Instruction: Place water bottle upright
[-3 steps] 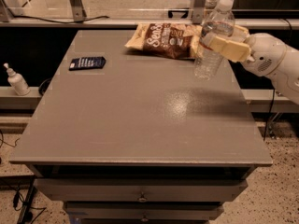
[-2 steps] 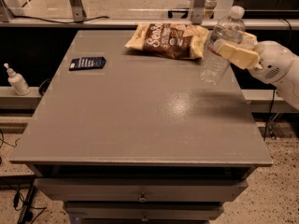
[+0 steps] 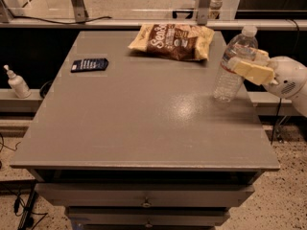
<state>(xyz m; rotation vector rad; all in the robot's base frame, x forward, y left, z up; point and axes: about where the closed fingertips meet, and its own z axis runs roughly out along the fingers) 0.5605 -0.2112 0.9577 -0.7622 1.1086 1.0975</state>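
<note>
Claw (image 3: 243,61) is gripping the water bottle (image 3: 229,83) at the right edge of the surface (image 3: 144,119).

From where I'm standing, the white arm is reaching in from the right, and its pale yellow fingers (image 3: 250,71) are clamping around the bottle's upper body, just under the shoulder. The bottle is standing nearly upright, white cap on top and leaning slightly right. Its base is sitting at the surface, though I cannot tell whether it is fully resting there. A brown chip bag (image 3: 172,41) is lying flat at the far edge, near the bottle but apart from it. A small dark flat item (image 3: 89,64) is lying well to the left. A white pump bottle (image 3: 17,83) is standing on a ledge beyond the surface's left side.
</note>
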